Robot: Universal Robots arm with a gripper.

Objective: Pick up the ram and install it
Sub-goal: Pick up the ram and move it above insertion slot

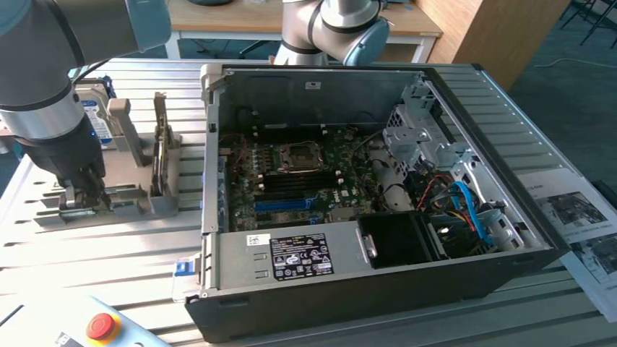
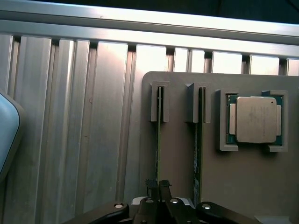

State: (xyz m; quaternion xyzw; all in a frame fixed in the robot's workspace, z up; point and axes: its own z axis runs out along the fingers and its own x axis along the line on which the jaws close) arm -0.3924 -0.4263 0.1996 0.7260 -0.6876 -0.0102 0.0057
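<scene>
The ram (image 2: 159,135) is a thin green stick standing on edge in a slot of the grey holder (image 2: 182,177). A second, similar stick (image 2: 198,140) stands in the neighbouring slot. My gripper (image 2: 159,185) is down over the first stick, its two dark fingertips (image 2: 150,185) pressed against either side of the ram's edge. In the exterior view my gripper (image 1: 82,196) reaches down into the holder (image 1: 144,202) on the exterior view's left, beside the open computer case (image 1: 386,282). The motherboard (image 1: 299,173) lies exposed inside, with a blue slot (image 1: 285,204).
A CPU chip (image 2: 254,119) sits in a recess of the holder next to the sticks. A hard drive (image 1: 94,108) and an upright card (image 1: 161,144) stand in the holder's back part. A red stop button (image 1: 101,325) and papers (image 1: 579,217) lie on the ribbed metal table (image 1: 58,260).
</scene>
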